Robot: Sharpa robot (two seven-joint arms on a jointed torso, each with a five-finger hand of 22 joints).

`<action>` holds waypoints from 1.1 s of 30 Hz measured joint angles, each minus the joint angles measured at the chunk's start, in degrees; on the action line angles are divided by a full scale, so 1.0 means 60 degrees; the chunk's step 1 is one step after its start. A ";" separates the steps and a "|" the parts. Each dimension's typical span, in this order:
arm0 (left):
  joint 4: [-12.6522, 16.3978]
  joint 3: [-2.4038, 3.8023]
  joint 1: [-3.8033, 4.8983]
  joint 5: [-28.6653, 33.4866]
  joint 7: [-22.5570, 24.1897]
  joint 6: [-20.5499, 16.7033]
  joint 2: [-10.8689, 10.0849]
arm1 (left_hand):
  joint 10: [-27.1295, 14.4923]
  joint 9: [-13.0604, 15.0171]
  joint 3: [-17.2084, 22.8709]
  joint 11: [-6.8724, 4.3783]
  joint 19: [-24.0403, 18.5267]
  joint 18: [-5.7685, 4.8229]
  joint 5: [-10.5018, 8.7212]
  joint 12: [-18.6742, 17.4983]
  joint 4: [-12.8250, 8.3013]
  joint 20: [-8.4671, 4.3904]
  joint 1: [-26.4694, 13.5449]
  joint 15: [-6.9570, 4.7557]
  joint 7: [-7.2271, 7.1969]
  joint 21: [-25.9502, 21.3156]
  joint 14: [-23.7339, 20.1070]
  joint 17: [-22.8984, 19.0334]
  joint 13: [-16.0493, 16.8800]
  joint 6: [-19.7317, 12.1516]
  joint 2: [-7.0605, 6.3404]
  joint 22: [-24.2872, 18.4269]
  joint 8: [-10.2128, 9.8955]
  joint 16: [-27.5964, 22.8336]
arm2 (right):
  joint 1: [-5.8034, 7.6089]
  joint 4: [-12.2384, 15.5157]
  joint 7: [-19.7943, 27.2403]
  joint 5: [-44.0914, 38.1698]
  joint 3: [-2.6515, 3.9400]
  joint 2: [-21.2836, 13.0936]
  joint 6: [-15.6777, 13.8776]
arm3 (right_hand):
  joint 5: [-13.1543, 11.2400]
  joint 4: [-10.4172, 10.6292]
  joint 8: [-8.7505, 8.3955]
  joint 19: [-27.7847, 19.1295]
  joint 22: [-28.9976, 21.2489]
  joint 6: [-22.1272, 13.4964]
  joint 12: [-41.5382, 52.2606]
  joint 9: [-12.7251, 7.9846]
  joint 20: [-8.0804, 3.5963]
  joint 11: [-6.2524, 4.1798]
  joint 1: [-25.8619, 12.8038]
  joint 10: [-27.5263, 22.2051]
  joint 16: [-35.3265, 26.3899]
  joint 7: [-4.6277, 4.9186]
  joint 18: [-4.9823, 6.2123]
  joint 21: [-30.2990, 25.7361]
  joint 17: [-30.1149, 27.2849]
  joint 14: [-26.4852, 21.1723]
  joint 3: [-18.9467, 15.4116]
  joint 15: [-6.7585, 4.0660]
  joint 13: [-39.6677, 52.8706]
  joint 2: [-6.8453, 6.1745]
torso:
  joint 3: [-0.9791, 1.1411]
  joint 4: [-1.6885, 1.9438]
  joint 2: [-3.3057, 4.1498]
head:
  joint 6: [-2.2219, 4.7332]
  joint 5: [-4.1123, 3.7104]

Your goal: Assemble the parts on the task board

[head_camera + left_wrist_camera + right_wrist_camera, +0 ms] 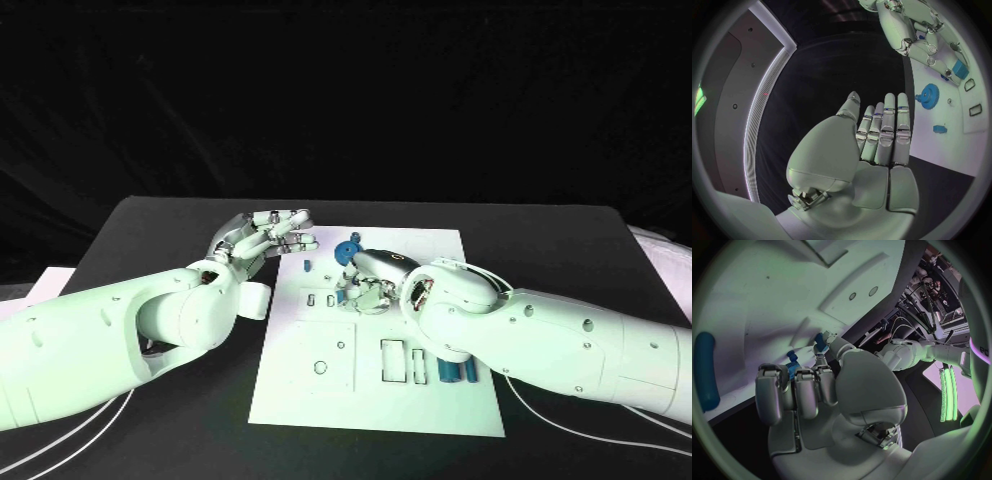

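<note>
Black bench point(577, 240) carried the white task board point(378, 400) at its middle. Left hand point(268, 234) hovered at the board's far left corner, fingers point(887, 135) straight, side by side, holding nothing. Right hand point(369, 285) curled over the board, fingers point(795, 390) touching a small blue part point(792, 360); whether they pinched it, I could not tell. Left wrist view showed a blue gear point(928, 93).

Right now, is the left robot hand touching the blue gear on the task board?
Apart. In the left wrist view the left robot hand is held flat over the black table, with dark table visible between its fingers and the blue gear on the task board.
</note>
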 measured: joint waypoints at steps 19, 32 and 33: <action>-0.0014 0.0000 0.0000 0.0003 -0.0006 0.0013 0.0001 | 0.0000 -0.0001 0.0000 0.0000 0.0000 -0.0001 0.0000 0.0000 0.0000 0.0000 0.0000 0.0000 0.0000 0.0000 0.0000 0.0010 0.0000 0.0000 0.0000 0.0001 0.0000 0.0000 | -0.0065 -0.0025 -0.0025 -0.0239 0.0001 0.0049 0.0084 | 0.0273 -0.0058 -0.0034 -0.0036 -0.0002 -0.0756 -0.0558 -0.0059 0.0036 0.0106 -0.0351 0.0035 -0.0037 0.0237 0.0000 0.0000 0.0007 0.0000 -0.0165 0.0072 -0.0003 -0.0507 | 0.0000 0.0010 0.0001 | -0.0053 0.0028; -0.0047 0.0000 0.0000 0.0004 -0.0015 0.0027 0.0002 | 0.0000 -0.0001 0.0000 0.0000 0.0000 0.0000 0.0000 0.0000 0.0000 0.0000 0.0000 0.0000 0.0000 0.0000 0.0000 0.0009 0.0000 0.0000 0.0000 0.0001 0.0000 0.0000 | -0.0181 0.0050 -0.0020 -0.0296 -0.0060 -0.0017 -0.0425 | 0.0273 0.0036 -0.0034 -0.0068 -0.0004 -0.1286 -0.0781 -0.0030 0.0139 0.0226 -0.0529 -0.0084 -0.0036 0.0328 -0.0001 0.0000 0.0005 -0.0001 -0.0628 0.0139 -0.0004 -0.0762 | -0.0005 0.0009 0.0001 | -0.0067 0.0042; -0.0048 0.0000 0.0000 0.0004 -0.0016 0.0027 0.0002 | 0.0000 -0.0001 0.0000 0.0000 0.0000 -0.0001 0.0000 0.0000 0.0000 0.0000 0.0000 0.0000 0.0000 0.0000 0.0000 0.0009 0.0000 0.0000 0.0000 0.0001 0.0000 0.0000 | -0.0184 0.0057 -0.0020 -0.0296 -0.0061 -0.0022 -0.0439 | 0.0273 0.0037 -0.0034 -0.0068 -0.0004 -0.1290 -0.0781 -0.0030 0.0139 0.0226 -0.0552 -0.0084 -0.0037 0.0332 -0.0001 0.0000 0.0005 -0.0002 -0.0630 0.0139 -0.0004 -0.0786 | -0.0005 0.0009 0.0001 | -0.0068 0.0044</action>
